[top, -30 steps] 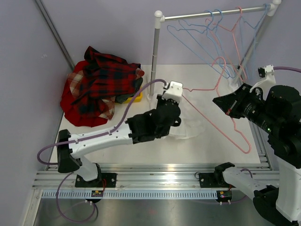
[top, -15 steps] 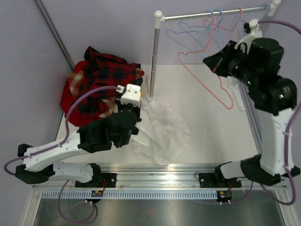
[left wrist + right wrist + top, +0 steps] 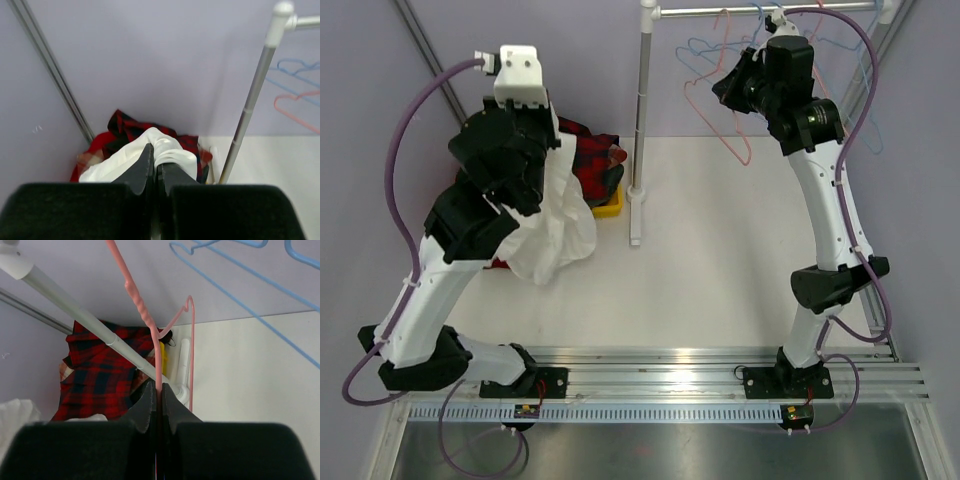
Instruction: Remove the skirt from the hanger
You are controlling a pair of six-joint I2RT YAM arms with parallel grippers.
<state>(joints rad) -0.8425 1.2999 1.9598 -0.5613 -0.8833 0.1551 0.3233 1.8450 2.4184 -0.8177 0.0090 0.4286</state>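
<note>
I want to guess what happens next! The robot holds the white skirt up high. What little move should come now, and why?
Probably lower the left gripper a little and open it. It pinches the white skirt above the red plaid pile, and the pink hanger in the right gripper is bare, so the skirt only needs dropping.

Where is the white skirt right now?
In the top view the white skirt hangs at the left, pinched in the left gripper, over the red plaid pile and left of the rack post.
</note>
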